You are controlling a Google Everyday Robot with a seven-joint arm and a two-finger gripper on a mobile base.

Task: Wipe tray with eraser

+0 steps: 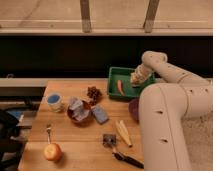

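The green tray [116, 76] stands at the back right of the wooden table. My gripper [136, 80] is held over the tray's right half, its tip above the tray floor. It is shut, with something small and tan-beige showing at the tip. A slim orange carrot-like piece [119, 86] lies in the tray just left of the gripper, apart from it. The white arm [165, 105] hides the tray's right end.
A purple bowl [133, 109] sits in front of the tray, half hidden by the arm. On the table are a blue block [100, 114], a red bowl [78, 111], a pine cone [93, 93], a blue cup [54, 101], an apple [52, 151], a yellowish piece [123, 132] and a black brush [125, 158].
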